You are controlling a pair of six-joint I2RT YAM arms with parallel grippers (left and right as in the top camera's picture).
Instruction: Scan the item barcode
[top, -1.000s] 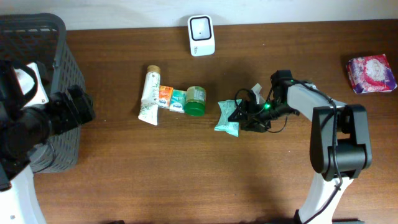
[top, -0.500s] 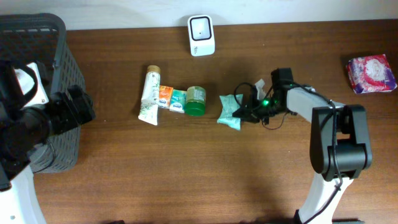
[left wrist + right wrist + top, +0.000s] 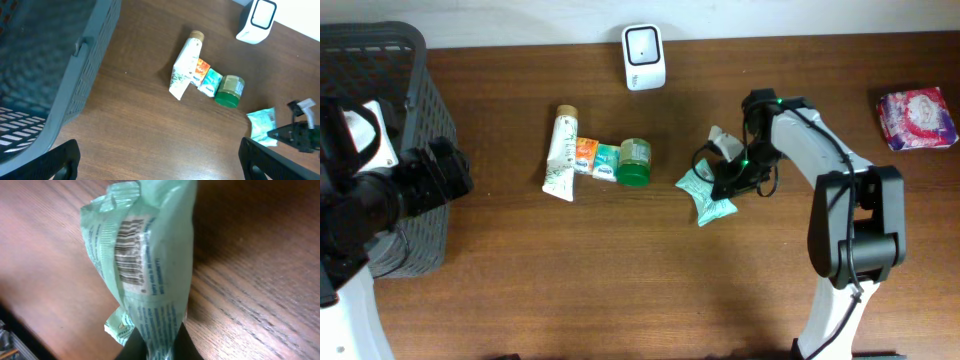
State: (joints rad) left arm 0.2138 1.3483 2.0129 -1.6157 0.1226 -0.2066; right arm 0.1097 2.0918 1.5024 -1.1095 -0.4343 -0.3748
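A light green packet (image 3: 706, 196) sits pinched between the fingers of my right gripper (image 3: 725, 184), which is shut on it near the table's middle. In the right wrist view the packet (image 3: 150, 265) stands up from my gripper (image 3: 160, 349), and its barcode (image 3: 130, 255) faces the camera. The white scanner (image 3: 644, 56) stands at the table's far edge, well apart from the packet. My left gripper (image 3: 160, 165) is open over bare wood beside the basket, holding nothing; the same packet (image 3: 262, 125) shows at the right of its view.
A grey mesh basket (image 3: 415, 110) fills the left side. A white tube (image 3: 561, 155), two small packets (image 3: 595, 158) and a green jar (image 3: 634, 162) lie in a row left of the packet. A pink packet (image 3: 917, 118) rests at the far right.
My right gripper has closed on the green packet. Its arm has swung toward the far side, and the packet has shifted slightly right and turned.
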